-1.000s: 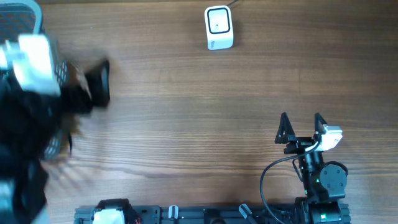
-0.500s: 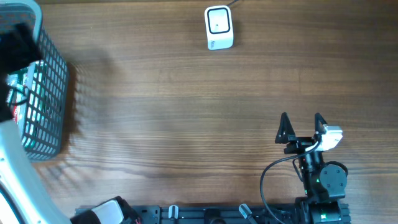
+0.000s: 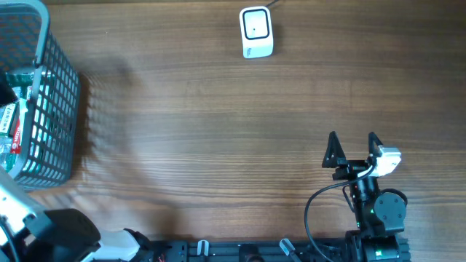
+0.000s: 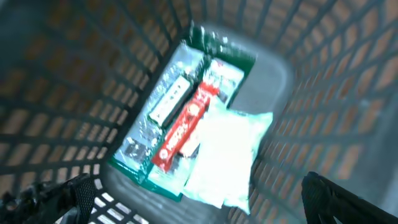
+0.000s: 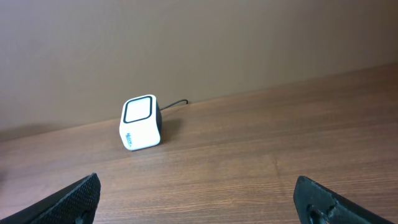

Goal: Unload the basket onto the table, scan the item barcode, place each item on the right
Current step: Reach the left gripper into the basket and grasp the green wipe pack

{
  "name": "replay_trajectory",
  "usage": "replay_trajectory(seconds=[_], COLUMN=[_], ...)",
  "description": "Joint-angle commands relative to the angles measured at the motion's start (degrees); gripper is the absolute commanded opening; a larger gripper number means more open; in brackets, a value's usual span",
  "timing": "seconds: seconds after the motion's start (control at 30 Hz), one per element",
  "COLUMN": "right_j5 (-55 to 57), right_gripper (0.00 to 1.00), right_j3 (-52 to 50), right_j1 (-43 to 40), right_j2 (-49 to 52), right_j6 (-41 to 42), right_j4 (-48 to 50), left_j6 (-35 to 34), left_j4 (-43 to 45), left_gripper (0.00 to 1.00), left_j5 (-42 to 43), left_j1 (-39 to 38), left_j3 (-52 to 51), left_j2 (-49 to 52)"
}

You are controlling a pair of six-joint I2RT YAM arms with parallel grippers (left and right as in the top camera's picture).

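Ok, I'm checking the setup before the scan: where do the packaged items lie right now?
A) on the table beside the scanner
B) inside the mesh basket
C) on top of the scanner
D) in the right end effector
B: the left wrist view looks down into the mesh basket, whose bottom holds the packets; the barcode scanner stands alone.

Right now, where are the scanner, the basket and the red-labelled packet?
scanner (image 3: 255,33): overhead view, white top face.
basket (image 3: 62,102): overhead view, right mesh wall.
red-labelled packet (image 4: 183,127): left wrist view, red label strip.
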Motion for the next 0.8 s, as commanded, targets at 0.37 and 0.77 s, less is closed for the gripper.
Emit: replay_trajectory(seconds=[0.37, 0.77], right_j5=[0.8, 0.8], right_gripper=[1.00, 1.00], right_j3=[0.0, -0.1], right_j1=[-0.1, -0.1], right_j2=[-0.1, -0.1], right_j6=[0.2, 0.2], right_j4=[0.3, 0.3], left_j6=[17.7, 19.0], left_j4=[-0.1, -1.2], left_gripper=[1.00, 1.00], left_j5=[12.4, 16.4], left_j1=[4.1, 4.1], left_j3=[-5.2, -5.2], left_j2=[8.3, 17.9])
